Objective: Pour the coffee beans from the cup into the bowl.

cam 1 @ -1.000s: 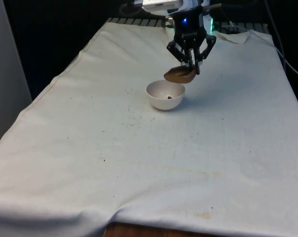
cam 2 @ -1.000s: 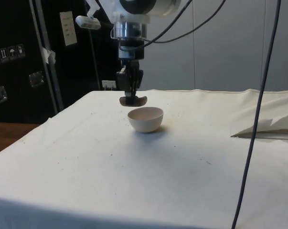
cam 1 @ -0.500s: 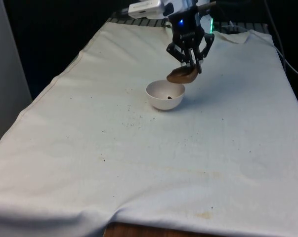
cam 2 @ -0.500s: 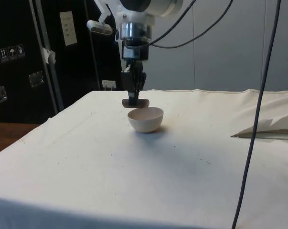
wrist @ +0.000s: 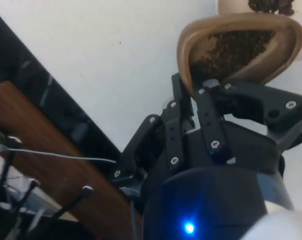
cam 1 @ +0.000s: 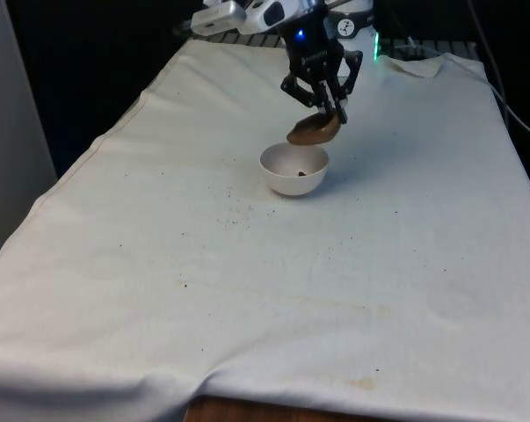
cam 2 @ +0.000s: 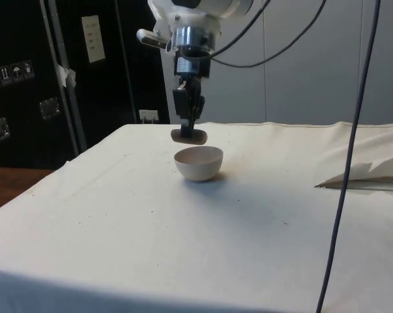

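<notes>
A small brown cup [cam 1: 314,128] hangs tilted just above the far rim of a white bowl [cam 1: 294,170], and my gripper [cam 1: 332,112] is shut on the cup's rim. From the side, the cup [cam 2: 189,135] sits right over the bowl [cam 2: 199,163], with the gripper [cam 2: 189,125] above it. The wrist view looks into the cup [wrist: 239,47], where dark coffee beans [wrist: 231,46] lie against its wall, held by the gripper [wrist: 203,85]. A few beans [cam 1: 299,173] rest at the bottom of the bowl.
Scattered dark crumbs [cam 1: 238,211] dot the white cloth [cam 1: 273,281] on the near side of the bowl. A folded ridge of cloth [cam 2: 365,175] rises at the side view's right, and a hanging cable [cam 2: 352,150] crosses in front of it.
The gripper has turned and tipped the cup further, shifting it slightly to the front view's left and a little higher over the bowl. The bowl has stayed in place.
</notes>
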Controlling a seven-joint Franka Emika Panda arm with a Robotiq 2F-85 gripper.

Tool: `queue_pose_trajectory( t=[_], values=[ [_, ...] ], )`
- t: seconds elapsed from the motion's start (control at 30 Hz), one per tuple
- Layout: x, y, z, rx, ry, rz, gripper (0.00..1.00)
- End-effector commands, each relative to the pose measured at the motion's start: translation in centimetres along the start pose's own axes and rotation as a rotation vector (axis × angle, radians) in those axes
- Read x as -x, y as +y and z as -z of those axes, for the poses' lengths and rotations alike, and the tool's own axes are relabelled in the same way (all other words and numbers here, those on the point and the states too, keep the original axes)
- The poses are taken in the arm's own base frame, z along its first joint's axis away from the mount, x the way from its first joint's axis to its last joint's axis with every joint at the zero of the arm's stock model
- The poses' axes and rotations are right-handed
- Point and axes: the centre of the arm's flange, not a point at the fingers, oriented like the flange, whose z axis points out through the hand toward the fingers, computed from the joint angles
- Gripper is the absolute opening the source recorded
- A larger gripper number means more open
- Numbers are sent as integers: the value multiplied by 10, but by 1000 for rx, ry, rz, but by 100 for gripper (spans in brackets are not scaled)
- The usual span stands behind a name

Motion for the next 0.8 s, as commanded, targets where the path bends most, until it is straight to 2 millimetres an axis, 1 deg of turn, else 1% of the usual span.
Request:
queue_pose_trajectory(
  t=[0.0,0.13,0.27,0.4,0.5,0.77],
  values=[
    [1,3,3,-22,5,0,0],
    [2,8,3,-29,6,3,0],
    [3,18,8,-76,15,11,0],
    [4,22,9,-85,18,17,0],
    [4,29,11,-125,26,21,0],
    [5,36,13,-181,40,35,0]
  ],
)
